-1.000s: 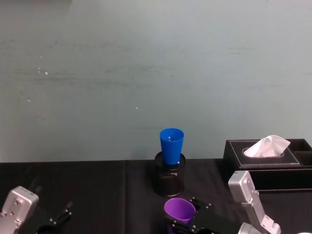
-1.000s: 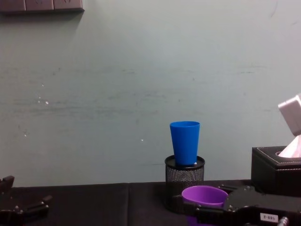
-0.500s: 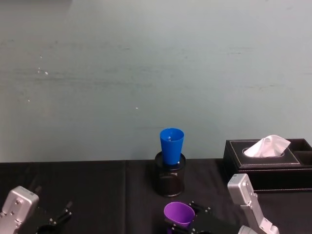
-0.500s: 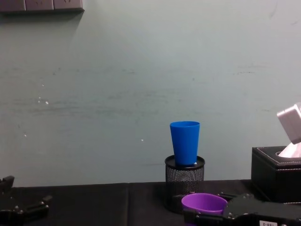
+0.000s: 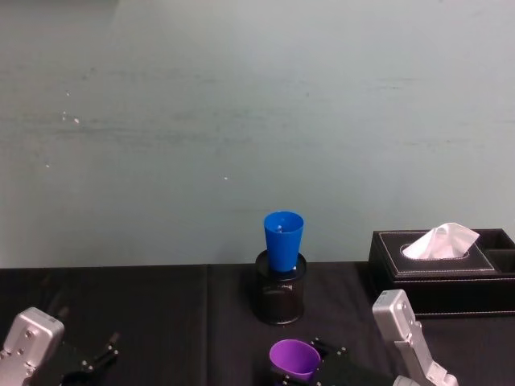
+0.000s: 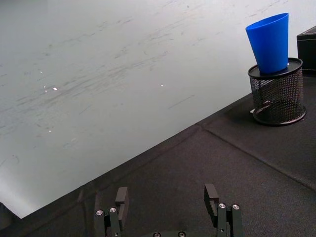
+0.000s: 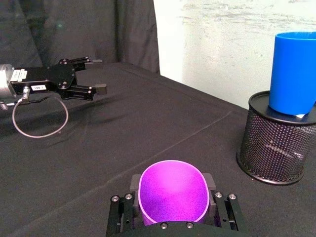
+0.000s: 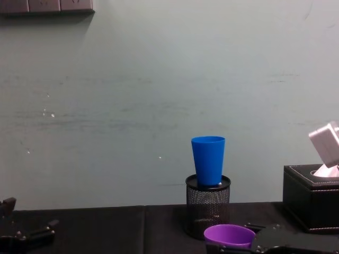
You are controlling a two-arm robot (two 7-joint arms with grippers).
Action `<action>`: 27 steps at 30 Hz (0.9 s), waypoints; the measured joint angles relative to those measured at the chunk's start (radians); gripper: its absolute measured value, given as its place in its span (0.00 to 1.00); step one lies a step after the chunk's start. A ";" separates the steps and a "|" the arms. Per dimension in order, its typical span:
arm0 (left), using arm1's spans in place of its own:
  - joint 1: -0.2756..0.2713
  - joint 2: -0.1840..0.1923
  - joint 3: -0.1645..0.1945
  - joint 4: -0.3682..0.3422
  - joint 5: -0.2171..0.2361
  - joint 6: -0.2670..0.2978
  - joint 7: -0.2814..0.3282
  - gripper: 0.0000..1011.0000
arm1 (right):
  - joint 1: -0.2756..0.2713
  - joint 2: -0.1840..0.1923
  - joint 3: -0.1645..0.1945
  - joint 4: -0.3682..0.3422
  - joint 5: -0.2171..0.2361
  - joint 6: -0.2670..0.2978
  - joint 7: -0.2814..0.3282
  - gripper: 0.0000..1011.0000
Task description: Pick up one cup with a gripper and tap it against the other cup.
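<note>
The purple cup (image 5: 293, 359) is upright between the fingers of my right gripper (image 5: 301, 365), which is shut on it near the table's front edge. From the right wrist, the purple cup (image 7: 173, 191) sits squeezed in the right gripper (image 7: 172, 193). The blue cup (image 5: 283, 240) stands upright on a black mesh pen holder (image 5: 280, 299), farther back than the purple cup (image 8: 229, 235) and apart from it. The blue cup (image 8: 208, 160) rises well above the purple one's rim. My left gripper (image 6: 166, 197) rests open and empty at the front left.
A black tissue box (image 5: 442, 269) with a white tissue stands at the back right. The left gripper (image 7: 91, 81) and its cable loop are above the black tablecloth at the left. A pale wall closes off the back of the table.
My right gripper has drawn the purple cup lower. The left arm has not moved.
</note>
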 joint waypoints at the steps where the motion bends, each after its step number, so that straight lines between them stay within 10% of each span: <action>1: 0.000 0.000 0.000 0.000 0.000 0.000 0.000 0.99 | 0.000 0.000 0.000 0.000 0.000 0.002 0.000 0.73; 12: 0.000 0.000 0.000 0.000 0.000 0.000 0.000 0.99 | 0.001 0.001 -0.001 0.001 0.000 0.005 0.001 0.74; 27: 0.000 0.000 0.000 0.000 0.000 0.000 0.000 0.99 | 0.001 0.001 -0.001 0.000 -0.001 0.004 0.000 0.99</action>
